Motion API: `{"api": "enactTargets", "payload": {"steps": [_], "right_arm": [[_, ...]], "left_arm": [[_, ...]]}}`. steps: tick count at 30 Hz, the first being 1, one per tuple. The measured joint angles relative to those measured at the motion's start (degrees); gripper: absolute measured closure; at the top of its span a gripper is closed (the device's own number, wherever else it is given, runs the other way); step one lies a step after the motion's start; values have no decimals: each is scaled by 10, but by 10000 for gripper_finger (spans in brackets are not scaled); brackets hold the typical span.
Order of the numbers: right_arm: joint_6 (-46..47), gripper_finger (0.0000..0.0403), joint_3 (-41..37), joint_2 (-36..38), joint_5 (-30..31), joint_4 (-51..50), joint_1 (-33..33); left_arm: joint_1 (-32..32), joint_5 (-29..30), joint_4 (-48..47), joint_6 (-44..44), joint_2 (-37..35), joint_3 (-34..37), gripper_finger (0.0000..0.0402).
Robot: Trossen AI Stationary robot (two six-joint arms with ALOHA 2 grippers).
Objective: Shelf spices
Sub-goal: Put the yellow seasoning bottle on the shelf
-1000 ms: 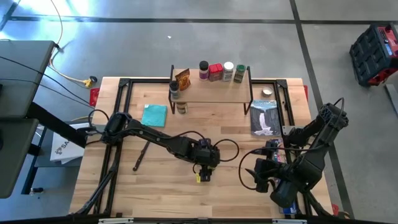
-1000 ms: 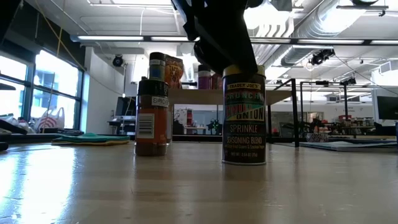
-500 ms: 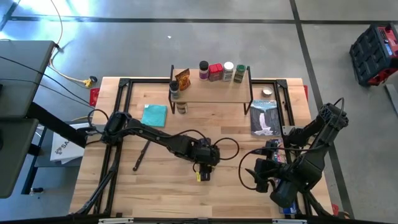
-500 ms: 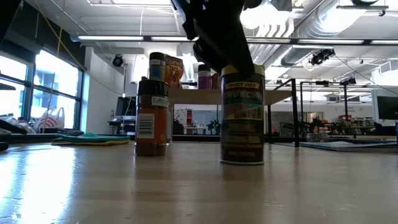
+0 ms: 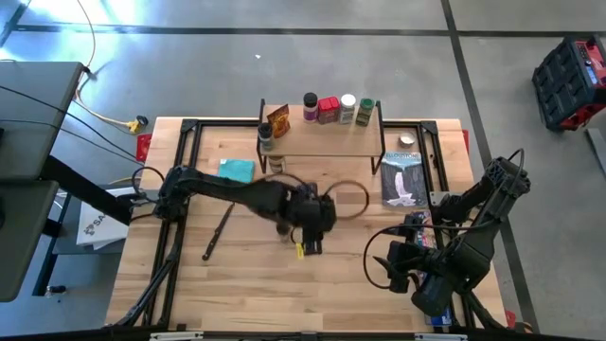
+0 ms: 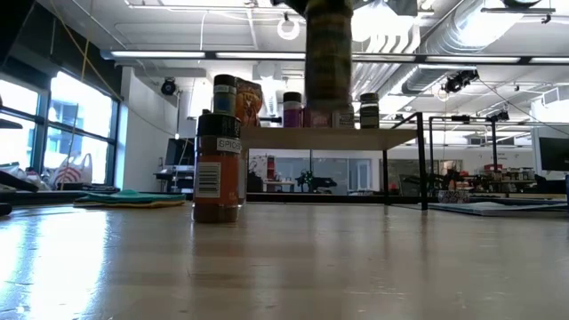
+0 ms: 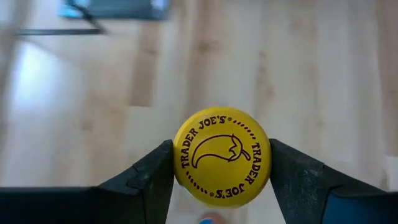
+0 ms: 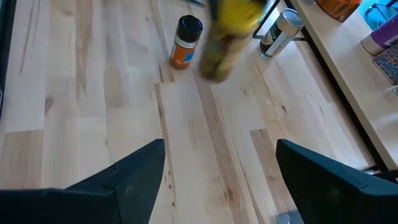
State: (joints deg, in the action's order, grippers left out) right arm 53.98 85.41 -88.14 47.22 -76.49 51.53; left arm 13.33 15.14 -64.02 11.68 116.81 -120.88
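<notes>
- Left gripper (image 7: 221, 180) clamps a yellow-lidded spice jar (image 7: 222, 156) by the lid; both fingers (image 7: 151, 174) press against the lid's sides.
- "TRADER JOE'S" is printed twice around the yellow lid, ringing a chili pepper drawing.
- From the low camera the jar (image 6: 329, 53) hangs clear of the tabletop (image 6: 284, 267), with open air beneath it.
- An orange-labelled jar (image 6: 217, 173) with a dark cap stands on the table; its label reads "SPICES" in part.
- Seen from above, the left gripper (image 5: 308, 239) is over the middle of the table, in front of the shelf (image 5: 322, 137).
- On the shelf's wooden board stand an orange-brown packet (image 5: 277, 120), a dark-topped jar (image 5: 310, 106), a red tin (image 5: 328, 110), a white-topped jar (image 5: 347, 109) and a green-topped jar (image 5: 365, 112), leaving the board's front strip bare.
- Right gripper (image 8: 221, 168) waits near the front right of the table with its fingers spread wide, holding nothing.
- A flat book (image 5: 403, 179) lies to the right of the shelf, and a teal cloth (image 5: 237, 170) to its left.
- Bare light wood lies open across the front of the table.
- Behind the table, the room shows large windows, ceiling ducts and strip lights.
</notes>
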Motion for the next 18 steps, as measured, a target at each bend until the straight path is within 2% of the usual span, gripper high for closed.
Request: {"api": "enactTargets", "payload": {"steps": [5, 8, 18], "right_arm": [[0, 100, 0, 0, 1, 0, 0], [0, 100, 0, 0, 2, 0, 0], [-4, 100, 0, 0, 10, -1, 0]], "left_arm": [[-43, 37, -96, -18, 0, -100, 189], [-83, 42, -118, -41, -1, -142, 189], [-242, 55, -91, -92, -26, -135, 189]]}}
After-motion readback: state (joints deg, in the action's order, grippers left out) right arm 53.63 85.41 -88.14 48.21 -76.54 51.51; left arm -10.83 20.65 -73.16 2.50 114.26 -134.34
